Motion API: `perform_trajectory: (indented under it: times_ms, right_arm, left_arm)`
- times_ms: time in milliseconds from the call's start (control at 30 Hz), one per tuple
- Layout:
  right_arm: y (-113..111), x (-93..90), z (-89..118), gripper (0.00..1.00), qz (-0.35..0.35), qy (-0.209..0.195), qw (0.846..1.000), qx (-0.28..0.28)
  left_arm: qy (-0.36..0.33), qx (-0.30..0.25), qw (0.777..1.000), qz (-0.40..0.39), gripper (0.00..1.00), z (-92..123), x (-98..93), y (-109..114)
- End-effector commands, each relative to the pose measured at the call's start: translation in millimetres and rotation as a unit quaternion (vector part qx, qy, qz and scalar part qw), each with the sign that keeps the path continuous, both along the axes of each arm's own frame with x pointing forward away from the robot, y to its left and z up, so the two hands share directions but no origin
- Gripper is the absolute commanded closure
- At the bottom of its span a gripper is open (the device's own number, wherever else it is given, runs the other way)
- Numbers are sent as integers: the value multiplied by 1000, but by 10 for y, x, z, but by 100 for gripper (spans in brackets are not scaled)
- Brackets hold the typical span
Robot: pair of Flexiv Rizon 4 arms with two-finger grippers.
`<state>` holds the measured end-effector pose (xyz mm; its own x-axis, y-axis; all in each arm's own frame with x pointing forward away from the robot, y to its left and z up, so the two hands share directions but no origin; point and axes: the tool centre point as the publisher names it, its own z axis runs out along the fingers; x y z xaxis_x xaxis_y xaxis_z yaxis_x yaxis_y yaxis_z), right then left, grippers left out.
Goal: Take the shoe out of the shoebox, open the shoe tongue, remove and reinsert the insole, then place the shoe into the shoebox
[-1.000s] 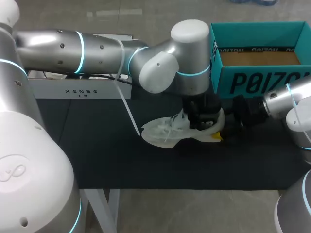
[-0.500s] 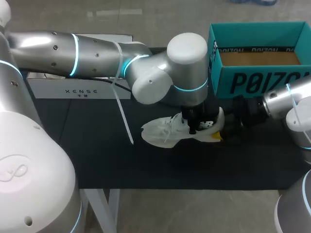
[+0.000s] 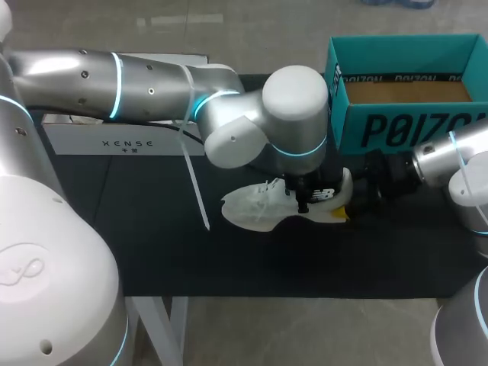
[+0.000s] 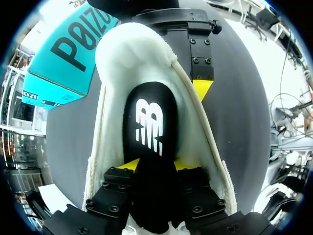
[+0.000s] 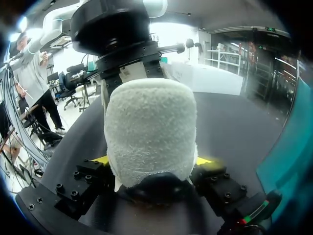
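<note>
A white shoe (image 3: pixel 259 210) lies on the black mat, toe toward the left, in front of the teal shoebox (image 3: pixel 396 126). My left gripper (image 3: pixel 303 202) comes down from above into the shoe's opening. In the left wrist view its yellow tips (image 4: pixel 157 165) press both sides of the black insole (image 4: pixel 149 125) with a white logo, which sits inside the shoe (image 4: pixel 117 63). My right gripper (image 3: pixel 352 202) is at the heel; in the right wrist view its fingers (image 5: pixel 152 160) clamp the white heel (image 5: pixel 149 127) from both sides.
The open shoebox (image 4: pixel 68 54) stands at the back right, its brown floor bare. A long white box (image 3: pixel 126 141) lies at the back left. A white strap (image 3: pixel 194 183) hangs from my left arm over the mat (image 3: pixel 152 244).
My left wrist has turned and settled lower over the shoe's opening, and its fingers have narrowed onto the insole. The shoe and my right arm have stayed in place.
</note>
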<state>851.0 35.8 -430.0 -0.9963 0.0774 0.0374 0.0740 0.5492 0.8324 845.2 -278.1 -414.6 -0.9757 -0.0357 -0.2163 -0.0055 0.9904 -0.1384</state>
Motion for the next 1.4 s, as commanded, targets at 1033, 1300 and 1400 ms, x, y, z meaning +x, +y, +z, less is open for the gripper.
perform_trajectory:
  times_ms: [1033, 1300, 1400]
  right_arm:
    - [7, -19, -40, 100, 0, 1, 1000, -2]
    - [7, -19, -40, 100, 0, 1, 1000, -2]
    - [7, -19, -40, 100, 0, 1, 1000, -2]
  left_arm:
    - [169, -78, 982, 21, 100, 742, 162, 270]
    - [202, -126, 971, -4, 100, 991, 107, 158]
    - [216, -139, 966, -14, 100, 1058, 79, 45]
